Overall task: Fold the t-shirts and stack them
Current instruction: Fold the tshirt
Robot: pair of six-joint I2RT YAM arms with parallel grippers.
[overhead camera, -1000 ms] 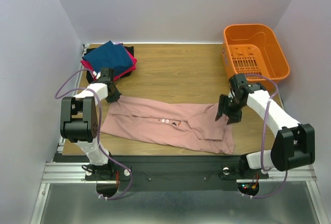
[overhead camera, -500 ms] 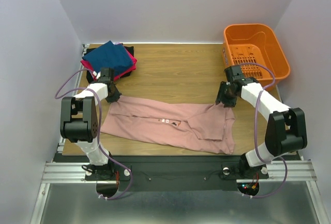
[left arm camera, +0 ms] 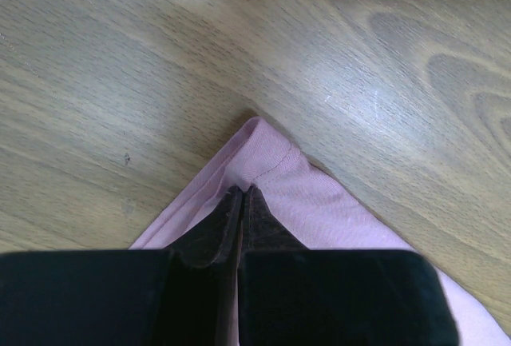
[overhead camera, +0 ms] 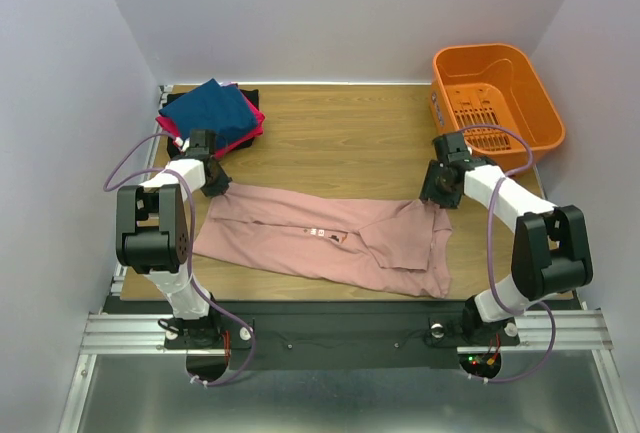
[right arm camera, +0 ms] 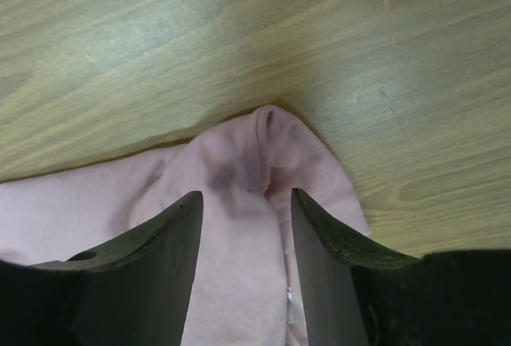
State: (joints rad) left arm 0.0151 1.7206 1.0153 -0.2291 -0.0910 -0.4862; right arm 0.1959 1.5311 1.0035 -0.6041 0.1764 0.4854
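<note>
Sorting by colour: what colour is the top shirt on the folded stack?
The top shirt is navy blue, clearest in the top external view.

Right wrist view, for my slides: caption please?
Open right gripper straddling a bunched corner of the pink t-shirt on the wooden table.

The big tee (overhead camera: pixel 320 243) is lying spread across the near half of the worktop (overhead camera: pixel 340 138), between my arms. My left claw (left arm camera: pixel 242 196) is sitting on its far-left corner, and my right claw (right arm camera: pixel 246 202) is straddling its far-right corner. The folded stack of tees (overhead camera: pixel 212 113) is sitting behind the left corner, and the basket (overhead camera: pixel 480 51) is sitting far right, behind my right claw.
</note>
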